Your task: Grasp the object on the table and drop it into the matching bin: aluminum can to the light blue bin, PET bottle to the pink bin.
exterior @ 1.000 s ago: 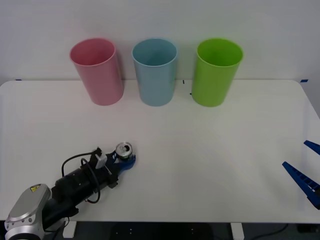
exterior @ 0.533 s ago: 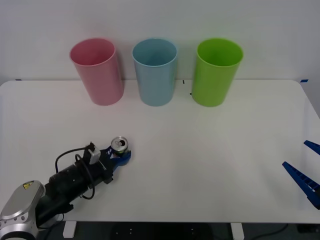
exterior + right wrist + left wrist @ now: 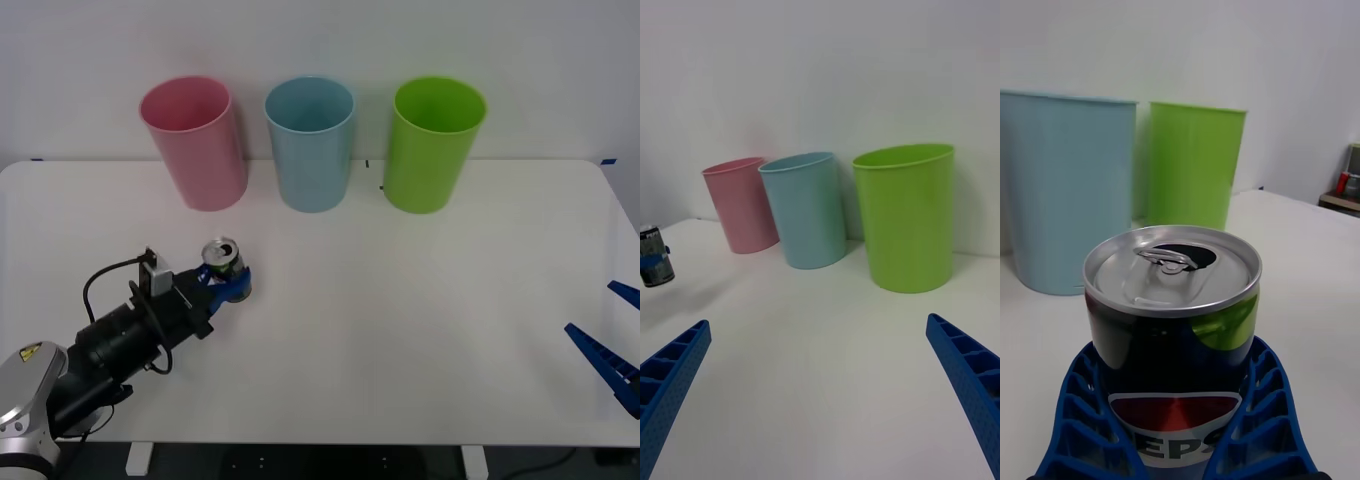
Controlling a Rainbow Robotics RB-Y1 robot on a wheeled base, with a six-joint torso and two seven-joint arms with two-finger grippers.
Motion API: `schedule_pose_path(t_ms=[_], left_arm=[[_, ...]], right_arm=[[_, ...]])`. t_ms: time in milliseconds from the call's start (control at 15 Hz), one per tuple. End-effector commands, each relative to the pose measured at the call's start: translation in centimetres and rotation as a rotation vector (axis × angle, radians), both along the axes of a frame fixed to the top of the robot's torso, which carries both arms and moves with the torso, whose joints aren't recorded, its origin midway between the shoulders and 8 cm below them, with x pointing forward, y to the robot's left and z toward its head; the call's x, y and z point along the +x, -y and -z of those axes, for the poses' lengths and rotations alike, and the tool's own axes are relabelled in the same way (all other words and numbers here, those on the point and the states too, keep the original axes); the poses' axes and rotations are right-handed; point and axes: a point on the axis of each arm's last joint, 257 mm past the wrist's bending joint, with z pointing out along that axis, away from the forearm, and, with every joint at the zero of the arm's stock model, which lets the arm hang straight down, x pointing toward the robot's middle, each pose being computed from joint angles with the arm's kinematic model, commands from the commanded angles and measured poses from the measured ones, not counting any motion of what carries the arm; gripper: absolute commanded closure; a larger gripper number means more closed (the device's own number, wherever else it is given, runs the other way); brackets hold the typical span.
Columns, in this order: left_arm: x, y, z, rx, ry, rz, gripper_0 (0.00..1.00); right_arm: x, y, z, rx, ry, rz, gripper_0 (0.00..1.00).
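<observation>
The left arm reaches in low from the near left corner of the table (image 3: pixel 420 330), stretched forward and angled toward the bins, and its left gripper (image 3: pixel 228 281) has its blue fingers closed round the aluminum can (image 3: pixel 221 258), which it carries upright. From the right wrist camera the can (image 3: pixel 655 257) appears clear of the tabletop. The left wrist camera brings it close: the ribbed fingers (image 3: pixel 1090 420) wrap the can's lower body, the pull-tab top has an open mouth, and a red, white and blue logo sits on the dark side. Off at the near right edge, the right gripper (image 3: pixel 618 340) waits with its fingers spread wide apart. Farther back, along the wall, stand the pink bin (image 3: pixel 195 145), the light blue bin (image 3: pixel 311 145) and a lime green bin (image 3: pixel 432 146), all upright in a row.
</observation>
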Motion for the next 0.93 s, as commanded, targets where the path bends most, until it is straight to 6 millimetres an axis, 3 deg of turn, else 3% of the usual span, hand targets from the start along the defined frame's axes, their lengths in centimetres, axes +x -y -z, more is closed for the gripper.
schedule_pose_path(t_ms=[67,400,933], left_arm=[[0.6,0.1,-3.5,-0.080,0.001,-0.002,1.00],[2.8,-0.6,-10.9,-0.206,0.038,-0.059,1.00],[8.2,-0.7,-20.3,-0.309,0.133,-0.149,1.00]], right_arm=[[0.0,0.0,0.0,0.000,0.000,0.000,0.00],[0.0,0.0,0.0,0.000,0.000,0.000,0.00],[0.0,0.0,0.0,0.000,0.000,0.000,0.00]])
